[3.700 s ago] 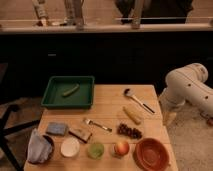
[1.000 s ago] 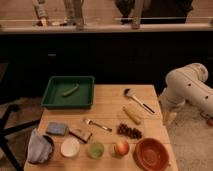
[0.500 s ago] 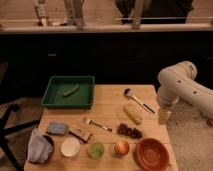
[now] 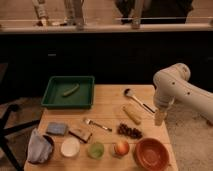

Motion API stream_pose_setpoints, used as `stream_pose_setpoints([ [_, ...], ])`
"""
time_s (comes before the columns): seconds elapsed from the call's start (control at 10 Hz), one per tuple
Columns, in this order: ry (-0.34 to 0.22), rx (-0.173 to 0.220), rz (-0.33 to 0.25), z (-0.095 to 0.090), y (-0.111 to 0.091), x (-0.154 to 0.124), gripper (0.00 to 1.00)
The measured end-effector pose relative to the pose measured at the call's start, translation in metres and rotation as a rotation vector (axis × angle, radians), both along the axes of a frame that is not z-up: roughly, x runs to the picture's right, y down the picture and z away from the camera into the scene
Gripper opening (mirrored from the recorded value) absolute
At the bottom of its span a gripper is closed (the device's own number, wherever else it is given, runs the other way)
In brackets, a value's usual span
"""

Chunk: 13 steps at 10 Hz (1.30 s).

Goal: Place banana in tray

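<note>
The banana (image 4: 132,114) is seen lying flat on the table (image 4: 107,106), at about 3 o'clock from the table's middle, its long axis running from 10 to 4 o'clock. A spoon (image 4: 137,99) lies just beyond it at 1 o'clock, and a dark cluster of fruit (image 4: 129,131) sits near it at 6 o'clock. Neither appears to touch it.

The tray (image 4: 50,96) is set at the table's 10 o'clock corner, well apart from the banana. One small green vegetable (image 4: 70,90) is held in it, and most of its floor is left bare.

The gripper (image 4: 159,120) hangs from the white arm (image 4: 175,85), pointed downward at 3 o'clock of the banana, near the table's right edge and well above the tabletop. Its jaws stand apart, and nothing is held in them.

The banana is judged to be light, fairly firm along its length, yet soft under the skin — easily bruised if squeezed hard. A smooth peel is to be expected, so some slip is possible. A hold across the middle, with the jaws set square to the long axis, would be best; a hold near either tapered end would risk the fruit swinging or sliding out. The spoon's closeness should be minded when the jaws are lowered — room at 1 o'clock is tight.
</note>
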<state>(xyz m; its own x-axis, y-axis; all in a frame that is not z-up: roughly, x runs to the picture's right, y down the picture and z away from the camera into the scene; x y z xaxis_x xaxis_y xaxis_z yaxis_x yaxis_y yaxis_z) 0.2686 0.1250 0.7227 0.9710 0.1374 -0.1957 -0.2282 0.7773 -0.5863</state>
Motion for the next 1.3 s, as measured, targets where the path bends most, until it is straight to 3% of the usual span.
stream_pose_setpoints([
  [0.5,0.007,-0.034,0.035,0.037,0.016,-0.008,0.80],
  [0.7,0.006,-0.038,0.044,0.049,0.014,-0.014,0.80],
  [1.3,0.003,-0.021,0.098,0.081,0.009,-0.021,0.80],
])
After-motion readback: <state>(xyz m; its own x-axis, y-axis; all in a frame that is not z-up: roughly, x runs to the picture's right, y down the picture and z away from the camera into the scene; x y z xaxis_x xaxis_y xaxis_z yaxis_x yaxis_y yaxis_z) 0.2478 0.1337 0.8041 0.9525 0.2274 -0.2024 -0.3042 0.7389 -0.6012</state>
